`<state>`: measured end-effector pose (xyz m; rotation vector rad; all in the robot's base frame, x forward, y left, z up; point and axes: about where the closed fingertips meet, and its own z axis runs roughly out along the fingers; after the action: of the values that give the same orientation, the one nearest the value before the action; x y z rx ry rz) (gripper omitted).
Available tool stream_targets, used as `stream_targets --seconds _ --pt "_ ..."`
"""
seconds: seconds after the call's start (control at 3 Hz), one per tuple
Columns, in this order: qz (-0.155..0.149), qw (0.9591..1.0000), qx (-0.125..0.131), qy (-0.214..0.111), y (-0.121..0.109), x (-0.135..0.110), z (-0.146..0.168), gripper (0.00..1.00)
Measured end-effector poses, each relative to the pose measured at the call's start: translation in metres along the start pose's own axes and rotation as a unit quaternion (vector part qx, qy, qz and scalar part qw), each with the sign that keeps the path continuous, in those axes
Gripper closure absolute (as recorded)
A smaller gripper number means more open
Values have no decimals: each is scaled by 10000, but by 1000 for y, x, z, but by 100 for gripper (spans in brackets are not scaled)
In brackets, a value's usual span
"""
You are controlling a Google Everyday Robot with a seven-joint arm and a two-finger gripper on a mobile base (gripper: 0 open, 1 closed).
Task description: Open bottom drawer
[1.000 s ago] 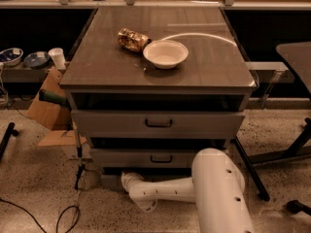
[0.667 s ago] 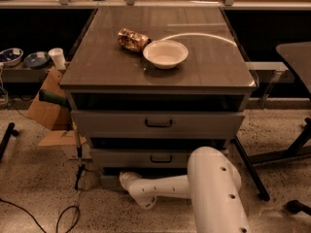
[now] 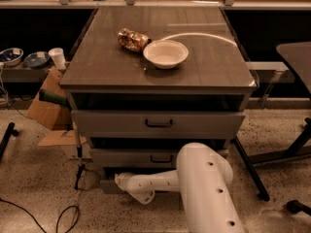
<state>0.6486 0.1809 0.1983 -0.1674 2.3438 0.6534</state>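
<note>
The white arm's (image 3: 163, 180) tool (image 3: 122, 180) sits low near the speckled floor (image 3: 34, 178), right at the slim grey bottom drawer (image 3: 108, 186), lowest of three under the grey counter (image 3: 97, 72); the arm hides most of that front; whether the tool is spread or pressed together cannot be told.

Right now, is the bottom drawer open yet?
Done: the arm is down low, with its pincer at the front of the bottom drawer. In hand: working at that drawer, mostly hidden behind the arm. Left: pulling it out; I cannot tell that it's open.
</note>
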Motion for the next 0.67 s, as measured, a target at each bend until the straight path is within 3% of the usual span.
stream_targets --seconds 0.67 --pt "-365 9975 -240 564 17 24 -12 100"
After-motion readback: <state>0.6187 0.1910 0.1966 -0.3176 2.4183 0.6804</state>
